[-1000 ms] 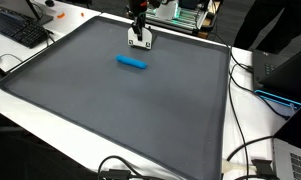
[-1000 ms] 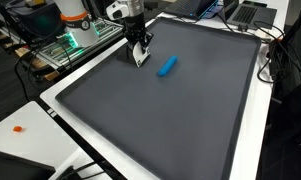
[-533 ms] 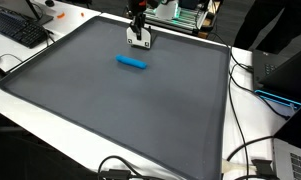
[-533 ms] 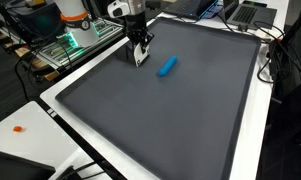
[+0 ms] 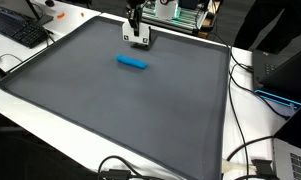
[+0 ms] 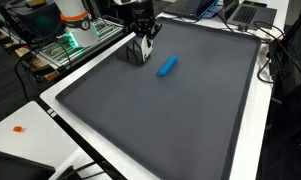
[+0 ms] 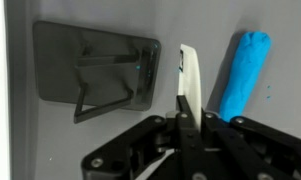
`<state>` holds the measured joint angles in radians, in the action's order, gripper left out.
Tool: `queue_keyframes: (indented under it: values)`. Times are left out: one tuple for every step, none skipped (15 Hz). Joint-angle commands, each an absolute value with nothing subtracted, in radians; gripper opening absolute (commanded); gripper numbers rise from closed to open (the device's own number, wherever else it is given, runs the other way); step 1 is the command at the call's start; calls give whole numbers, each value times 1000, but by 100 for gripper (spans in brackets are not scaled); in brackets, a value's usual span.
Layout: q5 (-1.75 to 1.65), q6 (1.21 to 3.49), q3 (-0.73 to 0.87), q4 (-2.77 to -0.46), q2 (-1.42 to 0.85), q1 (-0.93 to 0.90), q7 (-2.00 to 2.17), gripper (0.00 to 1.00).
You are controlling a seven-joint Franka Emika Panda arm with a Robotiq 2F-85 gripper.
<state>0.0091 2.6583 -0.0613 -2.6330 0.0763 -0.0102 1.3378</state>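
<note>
My gripper (image 7: 191,116) is shut on a thin white flat piece (image 7: 192,72) that sticks out past the fingertips. In both exterior views the gripper (image 5: 138,30) (image 6: 142,40) hangs over the far part of the dark grey mat (image 5: 140,110), with the white piece (image 5: 138,39) (image 6: 138,52) held just above it. A blue cylinder-shaped object (image 5: 132,62) (image 6: 167,67) lies flat on the mat, close to the gripper; in the wrist view it (image 7: 245,72) lies right beside the white piece. A dark grey rectangular stand (image 7: 95,75) lies on the mat on the other side.
The mat sits on a white table (image 5: 50,120). A keyboard (image 5: 18,28) lies off one corner. Electronics with green lights (image 5: 180,14) (image 6: 65,45) stand behind the arm. Cables (image 5: 252,150) and laptops (image 6: 240,12) line the edges.
The gripper, with the white piece in it, has risen a little and shifted slightly. The blue object has not moved.
</note>
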Motion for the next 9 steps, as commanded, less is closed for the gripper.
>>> queue_keyframes:
  values:
    - [6, 2539, -76, -2551, 72, -36, 1185, 1]
    - [4, 2532, -82, -2525, 59, -43, 1139, 1]
    - [-2, 2516, -89, -2498, 47, -51, 1099, 1]
    - [-7, 2510, -94, -2476, 35, -58, 1060, 1]
    - [-4, 2508, -99, -2449, 17, -66, 1014, 1]
    - [-8, 2508, -103, -2426, -3, -72, 971, 1]
    - [-2, 2510, -106, -2401, -26, -78, 920, 1]
    - [-1, 2512, -107, -2379, -48, -83, 867, 1]
    - [10, 2514, -106, -2354, -74, -87, 806, 1]
